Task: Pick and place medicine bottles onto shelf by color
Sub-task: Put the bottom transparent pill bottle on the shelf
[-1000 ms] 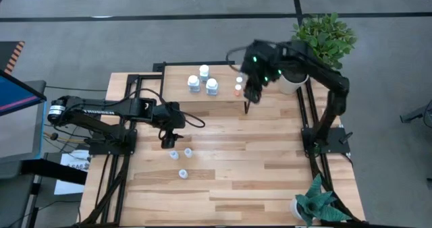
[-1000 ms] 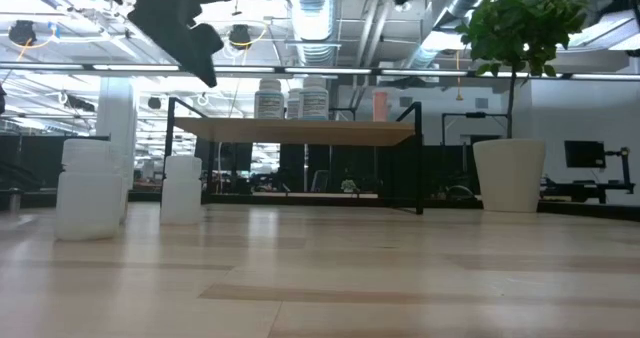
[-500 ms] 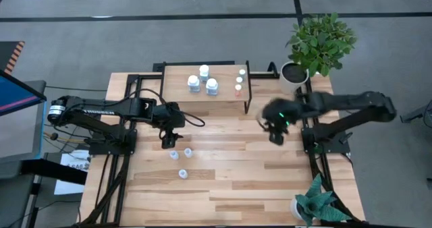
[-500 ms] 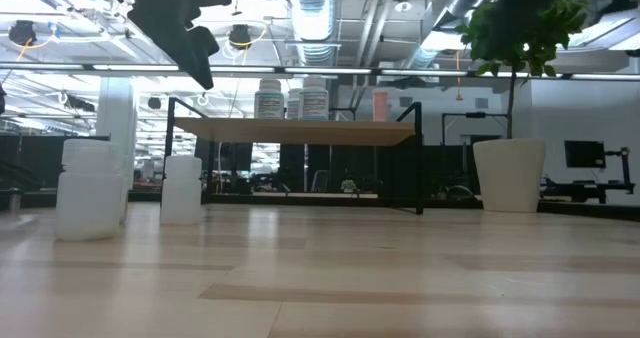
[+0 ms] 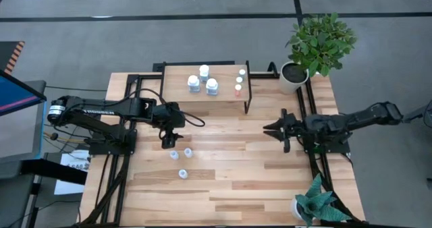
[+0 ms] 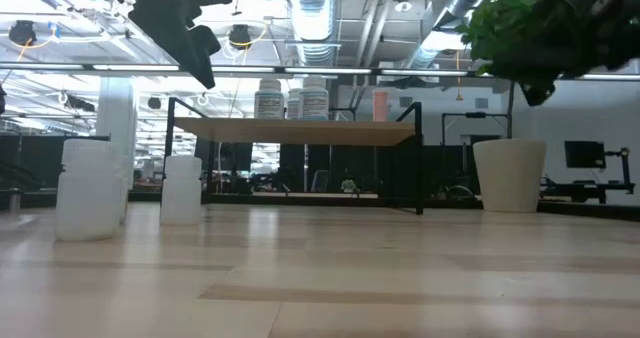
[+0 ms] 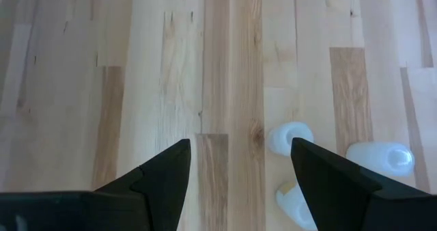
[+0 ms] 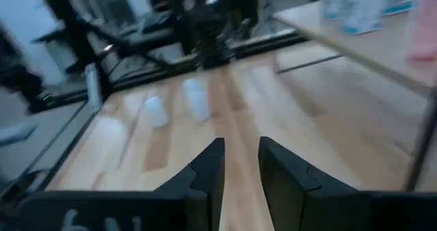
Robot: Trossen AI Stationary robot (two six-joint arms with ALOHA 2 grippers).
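Medicine bottles point(image 5: 202, 79) are split between the shelf point(image 5: 177, 85) and the table point(image 5: 229, 167).
Three larger white-capped and three small bottles are seen on the shelf; three small bottles point(image 5: 180, 160) are left on the planks. The left gripper point(image 5: 167, 142) is held just beside them, fingers apart and empty. The right gripper point(image 5: 283, 130) is nearly closed on nothing, near the table's right edge.

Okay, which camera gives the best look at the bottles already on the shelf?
The high view: six bottles stand apart on the shelf, three larger and three small at its right end. The low view overlaps them. The right wrist view catches them blurred; the left wrist view shows none.
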